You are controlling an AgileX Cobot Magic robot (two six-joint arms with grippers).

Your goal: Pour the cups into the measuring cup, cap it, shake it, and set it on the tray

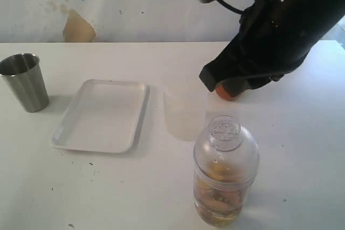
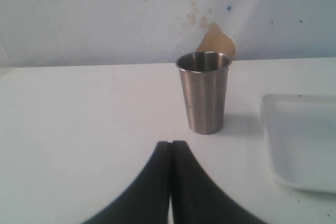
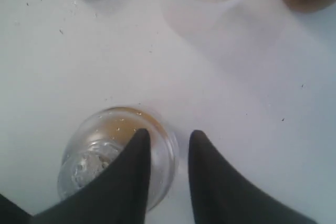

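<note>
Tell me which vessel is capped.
The clear measuring cup with yellowish contents: it wears a domed top, while the steel tumbler and frosted cup stand open.

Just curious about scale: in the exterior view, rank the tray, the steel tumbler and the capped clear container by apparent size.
1. tray
2. measuring cup, though it sits nearest the camera, so its lead over the tumbler is unsure
3. steel tumbler

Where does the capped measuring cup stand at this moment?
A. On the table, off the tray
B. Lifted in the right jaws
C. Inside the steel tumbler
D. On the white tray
A: the measuring cup, with its domed top on, stands on the table near the frosted plastic cup, clear of the tray.
</note>
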